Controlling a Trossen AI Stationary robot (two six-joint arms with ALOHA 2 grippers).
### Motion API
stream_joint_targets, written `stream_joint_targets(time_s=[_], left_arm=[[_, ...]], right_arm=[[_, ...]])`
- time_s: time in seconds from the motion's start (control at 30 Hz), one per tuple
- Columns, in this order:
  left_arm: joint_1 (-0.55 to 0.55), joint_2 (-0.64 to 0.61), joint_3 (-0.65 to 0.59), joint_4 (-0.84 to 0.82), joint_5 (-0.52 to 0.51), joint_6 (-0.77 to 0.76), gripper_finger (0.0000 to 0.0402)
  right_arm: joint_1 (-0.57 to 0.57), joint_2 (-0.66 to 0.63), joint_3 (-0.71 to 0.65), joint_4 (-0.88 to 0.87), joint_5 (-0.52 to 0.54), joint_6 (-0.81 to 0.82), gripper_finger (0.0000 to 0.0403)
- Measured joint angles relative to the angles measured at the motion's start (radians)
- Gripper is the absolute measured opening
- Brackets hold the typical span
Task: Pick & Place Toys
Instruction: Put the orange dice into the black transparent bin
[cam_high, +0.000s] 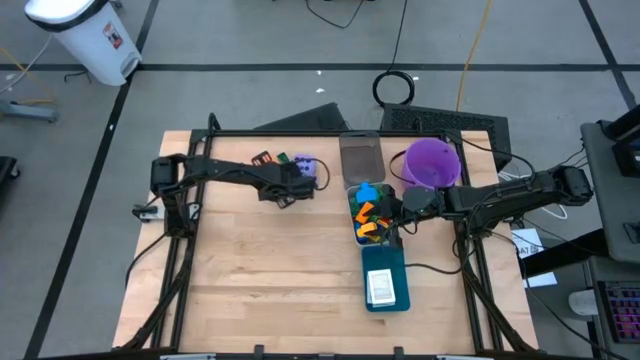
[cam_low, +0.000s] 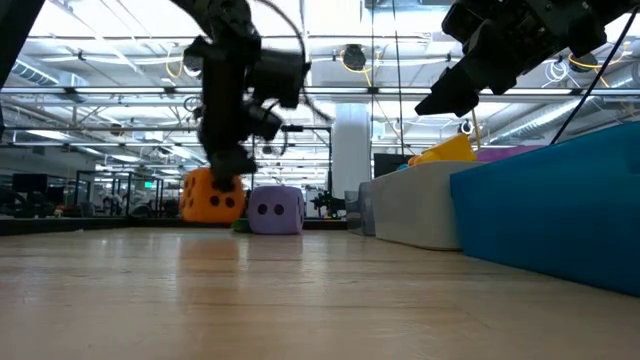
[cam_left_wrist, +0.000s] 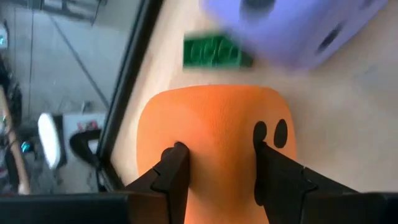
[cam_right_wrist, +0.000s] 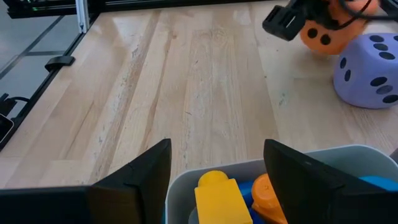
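Observation:
My left gripper (cam_left_wrist: 217, 171) is shut on an orange dotted die (cam_left_wrist: 214, 124) at the table's far middle; the die also shows in the low view (cam_low: 212, 195). A lavender die (cam_left_wrist: 292, 28) and a green block (cam_left_wrist: 214, 51) lie just beyond it on the wood. My right gripper (cam_right_wrist: 217, 165) is open and empty, hovering over a grey bin (cam_high: 372, 222) of mixed blocks, with a yellow block (cam_right_wrist: 216, 193) below its fingers. My right gripper also shows high in the low view (cam_low: 450, 95). My left gripper pinches the orange die by two opposite sides (cam_left_wrist: 214, 165) between its two fingers (cam_left_wrist: 174, 171). The fingers come from above, pointing down. The die's sides look dented in at the fingers. I cannot tell whether its underside rests on the table.
A purple bucket (cam_high: 432, 163) stands at the far right, behind my right arm. A teal tray (cam_high: 385, 262) with a white card (cam_high: 380, 288) lies in front of the grey bin. A clear container (cam_high: 360, 155) sits behind the bin. Bare wood spreads over the near left.

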Motion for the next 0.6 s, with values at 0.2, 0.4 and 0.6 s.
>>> stream_joint_targets(time_s=[0.2,0.4,0.6], left_arm=[[-0.051,-0.001,0.138,-0.004,-0.013,0.077,0.0156],[-0.09,-0.002,0.282,0.088,-0.058,0.236,0.0156],[-0.112,-0.003,0.302,0.447,-0.056,0.62,0.0156]], right_arm=[[0.0,0.0,0.0,0.0,0.0,0.0,0.0228],[0.0,-0.031,0.0,-0.003,0.0,0.0,0.0228],[0.0,-0.137,0.0,-0.008,0.027,-0.003,0.0228]])
